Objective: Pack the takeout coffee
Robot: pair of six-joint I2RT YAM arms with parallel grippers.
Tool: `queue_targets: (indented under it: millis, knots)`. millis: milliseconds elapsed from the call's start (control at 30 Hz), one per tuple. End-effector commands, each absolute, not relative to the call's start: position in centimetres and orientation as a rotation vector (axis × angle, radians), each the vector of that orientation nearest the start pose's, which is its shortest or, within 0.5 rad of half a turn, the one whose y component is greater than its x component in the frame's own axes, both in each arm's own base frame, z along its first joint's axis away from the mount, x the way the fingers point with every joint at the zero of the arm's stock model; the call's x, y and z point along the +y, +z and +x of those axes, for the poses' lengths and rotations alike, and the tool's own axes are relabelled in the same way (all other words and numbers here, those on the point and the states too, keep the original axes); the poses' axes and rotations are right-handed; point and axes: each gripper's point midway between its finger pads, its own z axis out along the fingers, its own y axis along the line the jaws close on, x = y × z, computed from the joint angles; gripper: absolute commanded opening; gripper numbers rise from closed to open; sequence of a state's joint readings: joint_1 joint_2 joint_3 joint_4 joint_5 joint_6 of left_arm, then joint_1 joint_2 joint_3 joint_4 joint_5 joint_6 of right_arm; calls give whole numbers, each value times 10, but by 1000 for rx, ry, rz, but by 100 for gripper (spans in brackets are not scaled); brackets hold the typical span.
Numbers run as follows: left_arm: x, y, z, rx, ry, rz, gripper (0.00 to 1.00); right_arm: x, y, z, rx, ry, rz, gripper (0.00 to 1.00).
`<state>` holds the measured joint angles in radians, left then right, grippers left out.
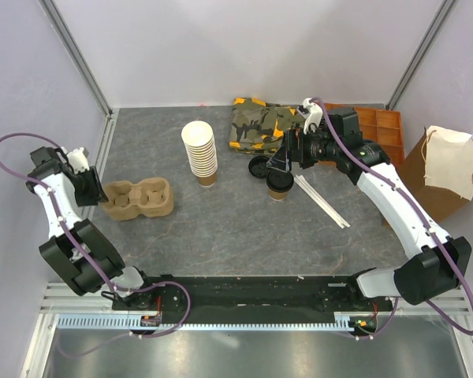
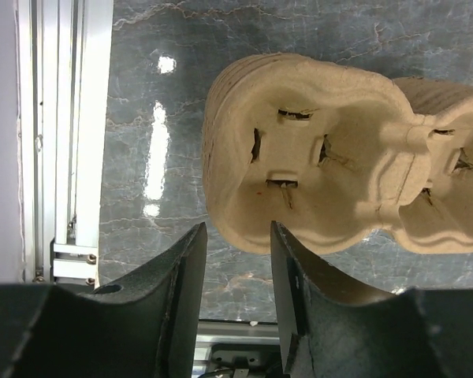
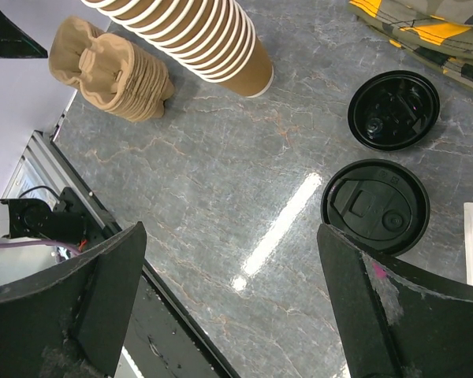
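Observation:
The takeout coffee (image 1: 280, 186), a small brown cup with a black lid, stands mid-table; in the right wrist view its lid (image 3: 375, 206) shows from above, just beyond my right fingertip. My right gripper (image 1: 288, 154) (image 3: 229, 272) is wide open and empty, hovering above and just behind the cup. A stack of brown pulp cup carriers (image 1: 139, 198) (image 2: 315, 157) lies at the left. My left gripper (image 1: 92, 189) (image 2: 235, 236) is open and empty, its fingertips just short of the carrier's near rim.
A tall stack of lidless paper cups (image 1: 199, 153) (image 3: 197, 35) stands left of the coffee. A loose black lid (image 1: 259, 166) (image 3: 393, 110) lies beside it. White stirrers (image 1: 322, 201), a camouflage cloth (image 1: 256, 122), an orange bin (image 1: 378, 126) and a brown paper bag (image 1: 440, 169) are at the right.

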<state>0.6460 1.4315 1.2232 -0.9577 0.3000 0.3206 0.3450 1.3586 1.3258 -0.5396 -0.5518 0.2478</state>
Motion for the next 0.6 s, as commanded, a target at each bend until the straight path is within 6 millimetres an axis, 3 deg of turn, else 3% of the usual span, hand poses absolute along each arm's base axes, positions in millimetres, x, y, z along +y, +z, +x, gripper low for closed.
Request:
queue_targets:
  millis: [0, 233, 433, 567]
  knots:
    - [158, 148, 275, 2601, -20, -271, 44, 223, 266, 318, 2149, 922, -468, 98]
    - [162, 145, 280, 2621, 14, -267, 42, 223, 261, 318, 2171, 936, -456, 98]
    - [159, 144, 280, 2624, 16, -244, 35, 225, 257, 318, 2181, 941, -460, 98]
    - [159, 140, 278, 2634, 19, -241, 38, 225, 256, 318, 2188, 949, -458, 98]
